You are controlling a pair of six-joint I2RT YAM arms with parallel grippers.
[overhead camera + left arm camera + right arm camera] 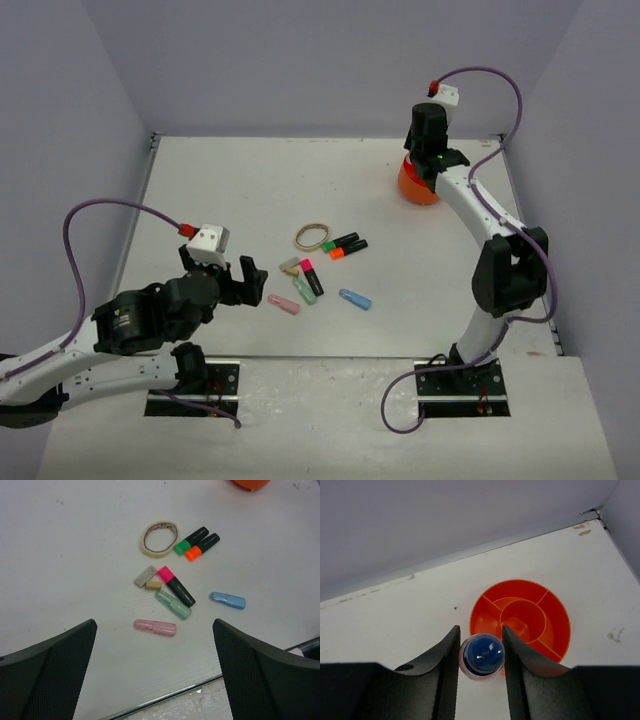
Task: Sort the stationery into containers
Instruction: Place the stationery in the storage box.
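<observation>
My right gripper has its smooth black fingers closed on the small glue bottle. The bottle is round with a shiny blue top. The round orange tub, with curved walls inside, sits just past those fingertips. My left gripper is wide open and holds nothing. Its pads look bumpy. The long pink highlighter lies just ahead of the gap. The green highlighter, blue highlighter and tan ring lie farther out.

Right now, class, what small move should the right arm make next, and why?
Probably nudge the right gripper slightly further over the orange tub before opening. In the wrist view the blue-topped bottle it grips sits at the tub's near rim, not squarely above a compartment, so releasing now might miss.
</observation>
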